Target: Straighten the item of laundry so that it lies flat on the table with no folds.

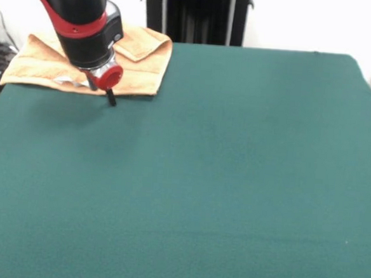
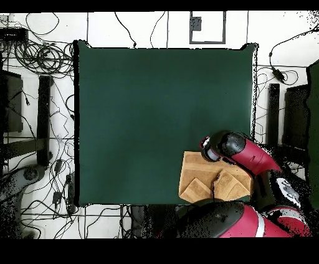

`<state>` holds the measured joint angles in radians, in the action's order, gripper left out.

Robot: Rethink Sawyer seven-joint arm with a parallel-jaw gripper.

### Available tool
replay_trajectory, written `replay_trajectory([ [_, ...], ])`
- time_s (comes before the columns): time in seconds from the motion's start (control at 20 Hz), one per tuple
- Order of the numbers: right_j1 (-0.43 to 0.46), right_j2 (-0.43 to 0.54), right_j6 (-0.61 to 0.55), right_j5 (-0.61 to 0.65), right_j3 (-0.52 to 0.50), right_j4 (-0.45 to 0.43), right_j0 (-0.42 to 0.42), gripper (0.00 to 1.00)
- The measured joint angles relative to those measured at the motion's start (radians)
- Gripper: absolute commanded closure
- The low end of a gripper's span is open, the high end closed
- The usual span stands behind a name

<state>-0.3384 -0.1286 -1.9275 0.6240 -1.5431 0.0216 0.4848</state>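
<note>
The orange-tan towel (image 1: 140,62) lies at the far left corner of the green table (image 1: 234,168). Its corners are folded over onto itself, so it is not flat. In the overhead view the towel (image 2: 202,183) sits at the table's (image 2: 156,112) bottom right corner with two folded flaps showing. My gripper (image 1: 103,87) hangs low over the towel's near edge, where the cloth meets the bare felt. The arm hides the towel's middle. In the overhead view the gripper (image 2: 205,146) is at the towel's upper edge. The gripper points nearly straight down.
The black pedestal (image 1: 197,16) stands behind the table's far edge. The towel lies close to two table edges. Cables (image 2: 37,59) and dark equipment lie on the floor around the table.
</note>
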Motion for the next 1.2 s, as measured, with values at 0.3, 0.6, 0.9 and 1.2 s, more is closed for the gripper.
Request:
replay_trajectory([
  [0.3,0.001,0.000,0.000,0.004,0.002,0.000,0.000,0.00],
  [0.6,0.003,0.000,0.000,0.012,0.007,0.000,0.001,0.00],
  [0.9,0.004,0.002,0.000,0.018,0.010,-0.002,0.002,0.00],
  [1.2,0.004,0.003,0.000,0.020,0.012,-0.003,0.002,1.00],
])
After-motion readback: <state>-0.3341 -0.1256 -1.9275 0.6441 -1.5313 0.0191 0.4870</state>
